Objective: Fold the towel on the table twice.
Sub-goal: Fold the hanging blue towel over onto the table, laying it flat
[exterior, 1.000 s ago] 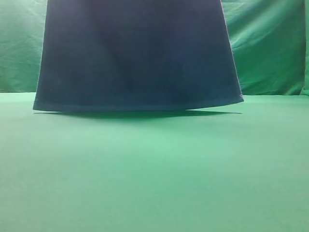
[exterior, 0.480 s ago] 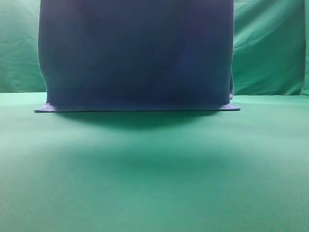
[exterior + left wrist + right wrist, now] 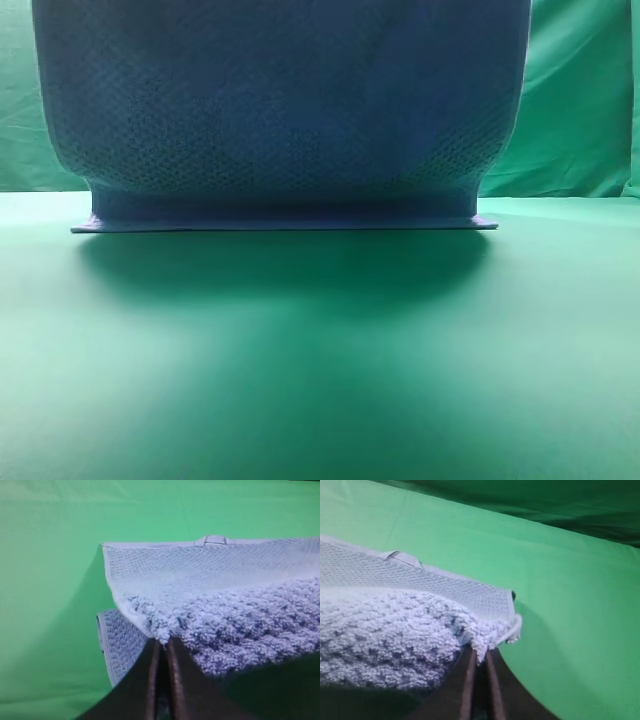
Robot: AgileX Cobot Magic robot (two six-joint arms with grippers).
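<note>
The blue-grey waffle-weave towel [image 3: 280,110] fills the upper half of the exterior high view, lifted and bulging towards the camera, while its far part lies flat on the green table [image 3: 320,360]. My left gripper [image 3: 161,645] is shut on the towel [image 3: 220,610] at its left corner, which hangs over a lower layer of the cloth. At the right corner, my right gripper [image 3: 479,657] is shut on the towel [image 3: 395,625] in the same way. Neither gripper shows in the exterior high view, where the raised cloth hides them.
A wrinkled green backdrop cloth [image 3: 580,110] hangs behind the table. A small hanging loop [image 3: 214,540] sits on the towel's far edge. Bare green table lies in front of the towel and to both sides.
The held edge of the towel has swung towards the camera, so the cloth looks larger and bulges forward. Its lower part has settled flat on the table.
</note>
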